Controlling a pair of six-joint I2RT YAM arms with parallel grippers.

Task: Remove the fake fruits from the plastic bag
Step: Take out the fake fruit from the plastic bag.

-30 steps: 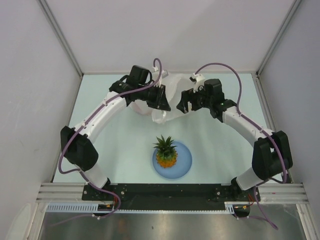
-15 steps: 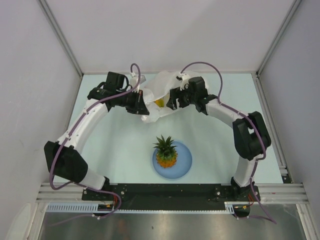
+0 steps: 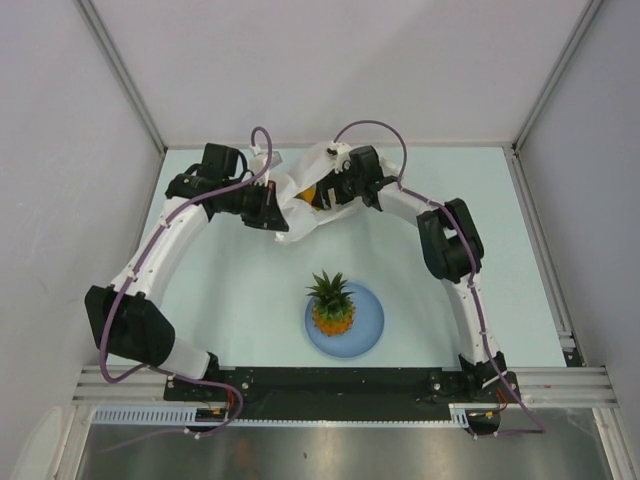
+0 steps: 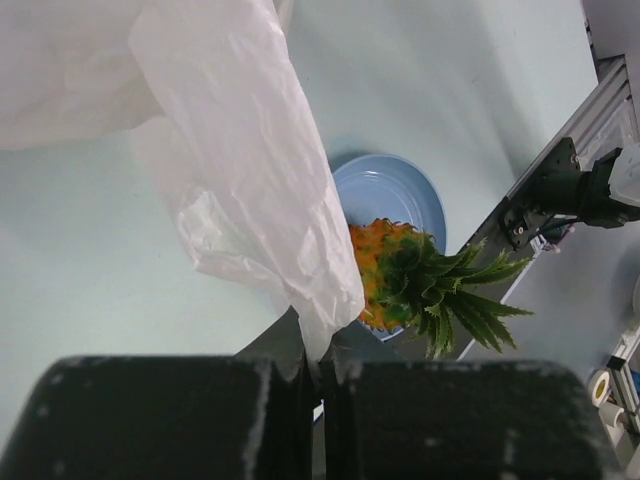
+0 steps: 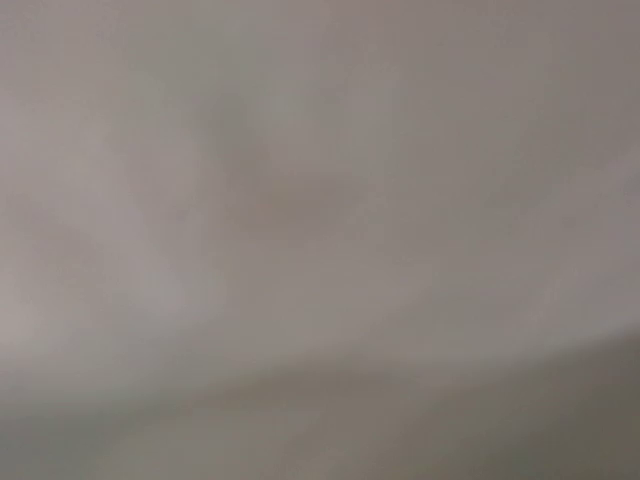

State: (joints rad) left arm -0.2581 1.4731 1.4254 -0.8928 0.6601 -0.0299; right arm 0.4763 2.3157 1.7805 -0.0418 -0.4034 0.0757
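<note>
Your left fingers are closed tight on a fold of the plastic bag. The left wrist view shows the two black pads pressed together. The thin white film is pinched in the seam between them, and the rest of the bag spreads away up and to the left of that picture. From above you see only that these fingers meet the bag's left edge, not the pinch itself.

Your right fingers reach into the bag's mouth from the right. Their tips are buried in the film, so you cannot tell from the top view whether they are spread or closed, or whether they hold anything. The right wrist view does not help: it is an even grey-white blur with no fingers and no fruit to make out.

Between the two sets of fingers, the top view shows a small patch of yellow-orange fruit in the bag's opening. Neither wrist view shows it.

The bag lies crumpled at the far middle of the table. The pineapple is out of the bag, on the light-blue plate at the near middle, well apart from the bag. In the left wrist view the pinched film covers one side of the pineapple's orange body and part of the plate's rim.
</note>
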